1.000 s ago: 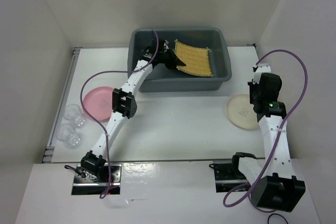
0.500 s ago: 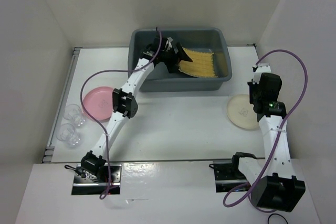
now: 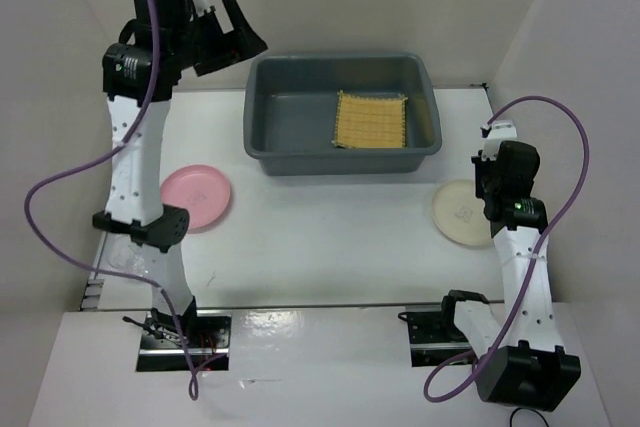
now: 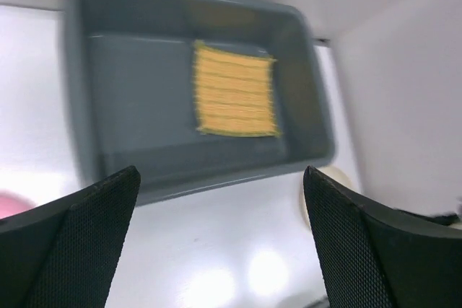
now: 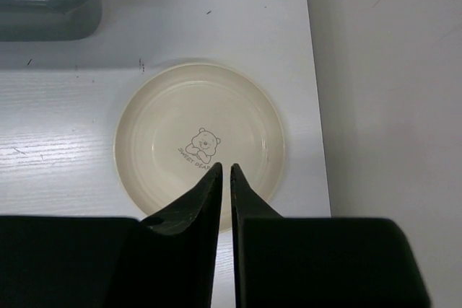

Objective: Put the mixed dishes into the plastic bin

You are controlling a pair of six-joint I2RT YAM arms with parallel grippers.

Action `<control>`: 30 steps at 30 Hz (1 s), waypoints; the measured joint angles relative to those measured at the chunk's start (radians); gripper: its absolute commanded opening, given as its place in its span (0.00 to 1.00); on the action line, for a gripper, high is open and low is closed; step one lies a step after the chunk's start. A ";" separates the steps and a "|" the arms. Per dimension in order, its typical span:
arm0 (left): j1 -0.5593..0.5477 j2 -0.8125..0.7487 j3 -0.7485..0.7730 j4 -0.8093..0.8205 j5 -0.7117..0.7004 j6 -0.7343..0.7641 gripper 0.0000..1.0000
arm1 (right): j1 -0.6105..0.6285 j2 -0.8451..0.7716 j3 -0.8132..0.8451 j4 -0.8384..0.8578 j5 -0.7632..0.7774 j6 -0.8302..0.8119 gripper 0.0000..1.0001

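The yellow woven mat [image 3: 371, 119] lies flat on the floor of the grey plastic bin [image 3: 272, 97], right of its middle; the left wrist view shows the same mat [image 4: 234, 91] in the bin [image 4: 79, 99]. My left gripper [image 3: 235, 55] hangs high above the table, left of the bin, open and empty [image 4: 220, 171]. The pink plate [image 3: 200, 197] sits on the table beside the left arm. The cream plate [image 5: 198, 138] with a bear print lies by the right wall [image 3: 458, 212]. My right gripper [image 5: 224, 166] hovers over it, its fingers a thin slit apart, holding nothing.
White walls close in the table on the left, back and right. The right wall runs just past the plate's [image 5: 198, 138] edge. The raised left arm [image 3: 140, 147] stands over the table's left side, its purple cable looping out to the left.
My left gripper has opened and let go of the mat, which now lies flat in the bin; the arm has swung up and to the left. The right fingers have parted slightly.
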 measured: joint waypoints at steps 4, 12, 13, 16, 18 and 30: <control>-0.066 -0.209 -0.338 -0.008 -0.291 0.019 1.00 | 0.000 -0.002 0.000 0.000 -0.009 -0.001 0.15; -0.030 -0.323 -1.250 0.169 -0.417 0.061 1.00 | 0.000 -0.005 0.000 0.000 -0.017 -0.005 0.19; -0.019 -0.329 -1.318 0.175 -0.414 0.072 1.00 | 0.000 -0.005 0.000 0.000 -0.017 -0.005 0.20; -0.005 -0.375 -1.463 0.213 -0.401 0.109 1.00 | 0.000 -0.006 0.000 0.000 -0.017 -0.005 0.20; -0.006 -0.415 -1.525 0.245 -0.391 0.129 1.00 | 0.000 -0.010 0.000 0.000 -0.019 -0.005 0.21; -0.008 -0.331 -1.681 0.423 -0.365 0.154 1.00 | 0.000 -0.016 0.000 0.000 -0.028 -0.016 0.22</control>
